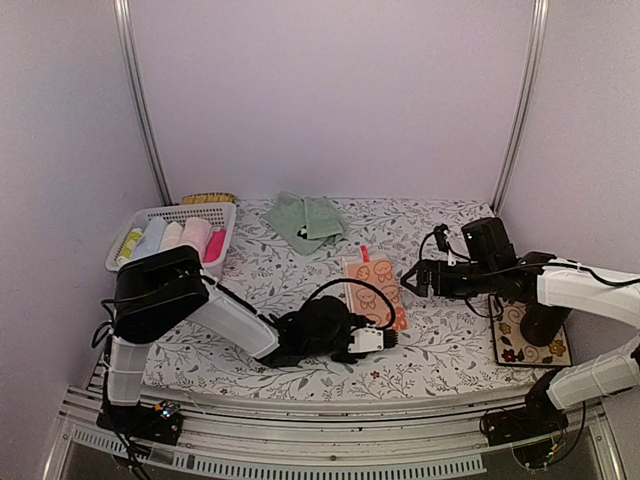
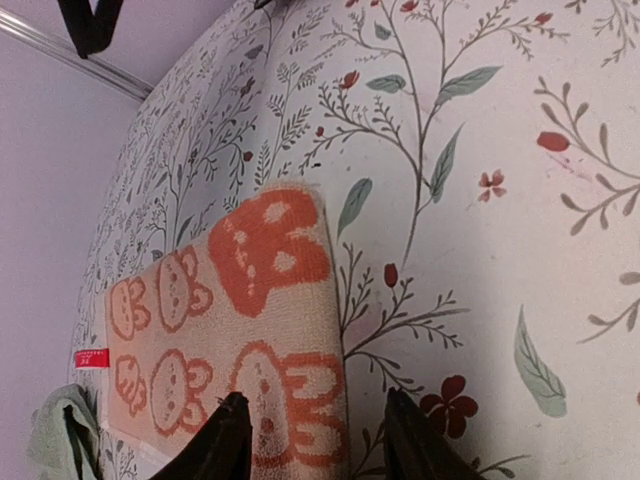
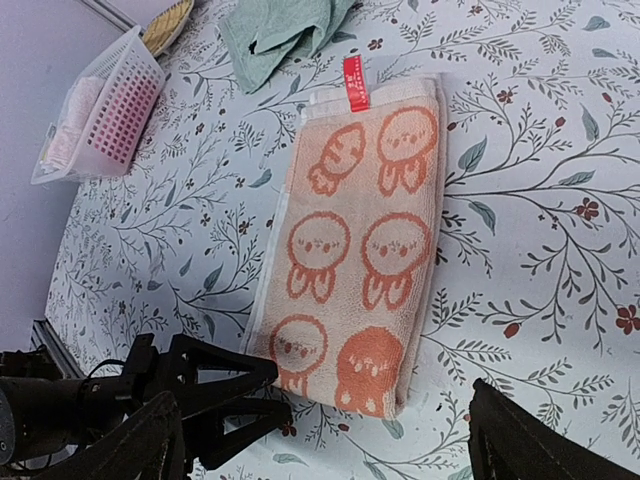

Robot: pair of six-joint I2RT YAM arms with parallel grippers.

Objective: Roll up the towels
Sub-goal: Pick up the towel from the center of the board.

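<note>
- Top view: soft, even light with a pinkish cast; the desk (image 1: 440,345) reads evenly bright.
- Shadows are faint, darkest under the left arm (image 1: 230,320) by the desk's near edge.
- Left wrist view: orange towel (image 2: 240,300) sharp; left fingers (image 2: 228,440) are dark, slightly soft shapes at the bottom.
- Right wrist view: sharp mid-frame; right fingers (image 3: 540,445) are black and blurred in the bottom corners.

Near towel (image 1: 372,290) lies centre; far towel (image 1: 308,222) behind it (basket (image 1: 165,211) to their left).
</note>
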